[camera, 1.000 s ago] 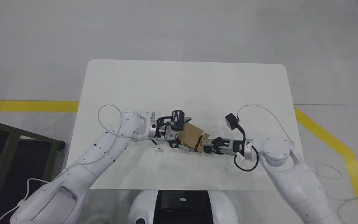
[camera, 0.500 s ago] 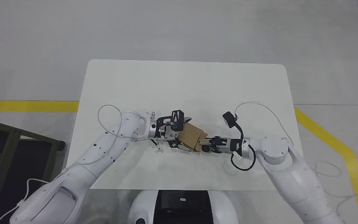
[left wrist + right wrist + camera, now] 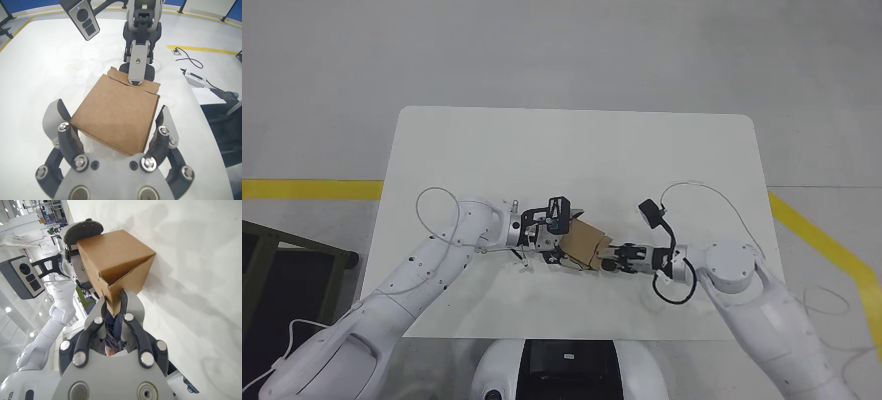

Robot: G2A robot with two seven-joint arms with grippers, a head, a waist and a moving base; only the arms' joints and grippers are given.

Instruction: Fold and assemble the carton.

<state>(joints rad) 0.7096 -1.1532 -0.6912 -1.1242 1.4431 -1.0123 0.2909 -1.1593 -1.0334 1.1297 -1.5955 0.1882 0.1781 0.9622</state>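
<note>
A brown cardboard carton (image 3: 585,244) is held up above the white table (image 3: 572,150) near its front middle, with one end open. In the left wrist view the carton (image 3: 115,111) sits between my left gripper's (image 3: 110,108) fingers, which stand at its two sides. My left gripper (image 3: 557,246) stands open around it from the left. My right gripper (image 3: 113,297) is shut on a flap at the carton's (image 3: 113,262) open end, one finger (image 3: 137,66) on top of the flap. In the top view the right gripper (image 3: 610,262) meets the carton from the right.
A thin cable (image 3: 712,195) loops over the table by the right arm. The table's front edge (image 3: 542,337) lies close behind both grippers. Bare tabletop stretches toward the far side.
The right arm has shifted a little to the left, toward the carton. The left arm and the carton have stayed where they were.
</note>
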